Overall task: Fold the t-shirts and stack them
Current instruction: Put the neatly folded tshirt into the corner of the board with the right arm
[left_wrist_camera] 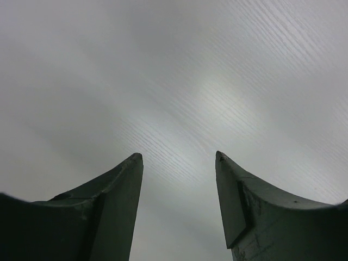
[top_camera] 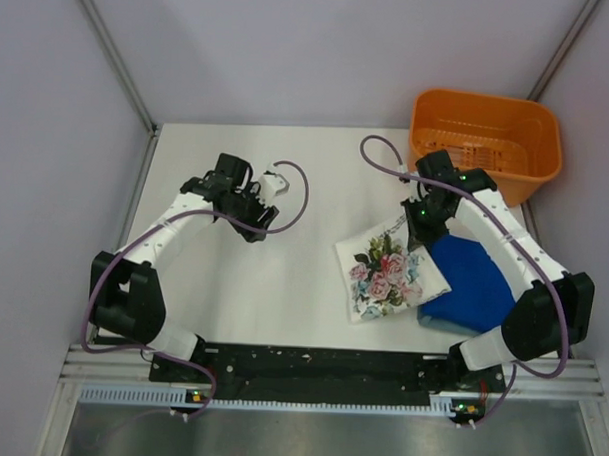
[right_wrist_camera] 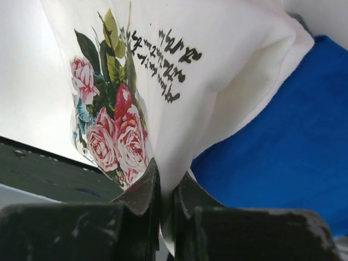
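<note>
The white t-shirt with the rose print [top_camera: 388,274] lies folded right of the table's middle, its right edge over the folded royal blue t-shirt [top_camera: 470,286]. My right gripper [top_camera: 420,230] is shut on the white shirt's far corner. In the right wrist view the white cloth [right_wrist_camera: 179,65] runs up from between the fingers [right_wrist_camera: 142,187], with the blue shirt [right_wrist_camera: 288,141] on the right. My left gripper [top_camera: 255,224] is open and empty over the bare table at the left. Its fingers [left_wrist_camera: 122,185] stand wide apart over the table surface.
An orange plastic basket [top_camera: 485,144] stands at the back right corner, just behind my right arm. The white table [top_camera: 282,287] has walls at the back and both sides.
</note>
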